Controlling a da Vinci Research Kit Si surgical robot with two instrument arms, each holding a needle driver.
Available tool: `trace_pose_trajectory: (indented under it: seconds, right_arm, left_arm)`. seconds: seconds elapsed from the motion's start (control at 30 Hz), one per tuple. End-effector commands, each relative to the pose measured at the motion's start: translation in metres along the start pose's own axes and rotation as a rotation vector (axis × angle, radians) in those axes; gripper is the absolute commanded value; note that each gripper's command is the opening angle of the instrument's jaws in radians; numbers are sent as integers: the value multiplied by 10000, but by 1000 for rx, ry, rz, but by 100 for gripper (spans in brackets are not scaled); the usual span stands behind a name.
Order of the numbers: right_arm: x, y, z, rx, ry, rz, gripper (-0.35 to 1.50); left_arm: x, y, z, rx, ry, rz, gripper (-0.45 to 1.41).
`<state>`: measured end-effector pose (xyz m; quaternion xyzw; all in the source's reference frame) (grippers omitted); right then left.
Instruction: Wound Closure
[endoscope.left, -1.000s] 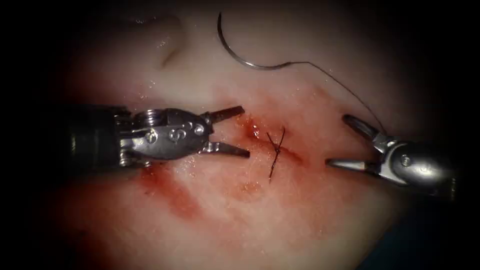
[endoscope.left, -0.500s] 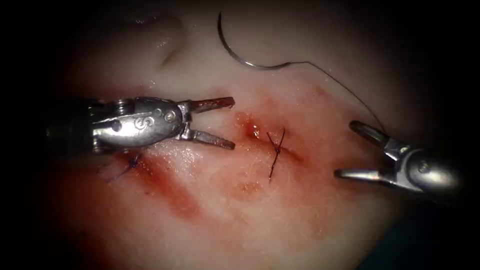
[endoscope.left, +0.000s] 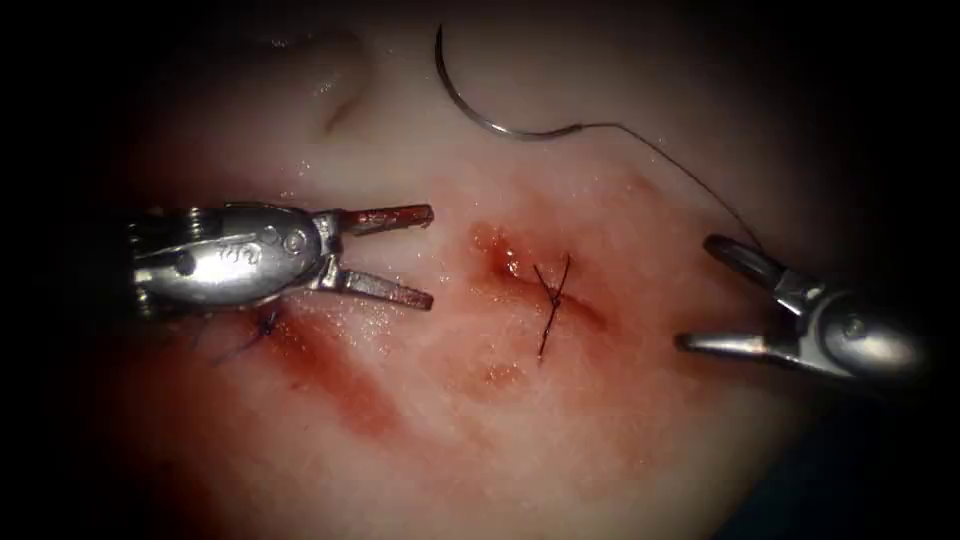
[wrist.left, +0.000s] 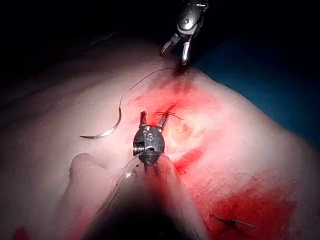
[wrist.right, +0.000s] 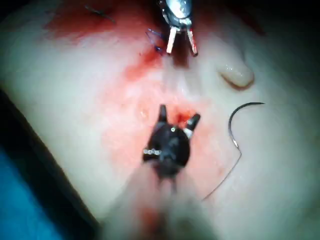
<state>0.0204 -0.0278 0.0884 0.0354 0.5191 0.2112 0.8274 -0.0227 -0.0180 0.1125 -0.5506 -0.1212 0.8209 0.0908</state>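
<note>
The needle (endoscope.left: 470, 95) lies flat on the tissue (endoscope.left: 600, 440), its curve opening up, maybe rightward. Both the left pincer (endoscope.left: 430, 257) and right pincer (endoscope.left: 697, 295) gape, empty.

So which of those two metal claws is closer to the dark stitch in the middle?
The left tool, just: it lies left of the stitch, jaws open and empty. The right tool sits slightly farther right, also open and empty.

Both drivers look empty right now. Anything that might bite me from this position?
Possibly two things. The needle lies loose on the tissue, above the cut, held by neither the left tool nor the right tool, both open. Its thread runs close by the right tool's upper jaw and might snag. The open left tool sits low beside a tied stitch.
</note>
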Motion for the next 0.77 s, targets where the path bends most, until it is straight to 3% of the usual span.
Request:
trace_pose_trajectory:
  seconds: [0.03,0.4,0.77]
  right_arm:
    - [-2,-3,9,2,2,-1,96]
    - [-3,-2,9,7,-3,-8,88]
    - [-3,-6,14,4,-2,-10,88]
  left_arm:
    - [-6,1,3,-1,0,-11,49]
    - [-21,10,-19,-15,2,4,49]
    - [-22,10,-15,-7,-1,5,51]
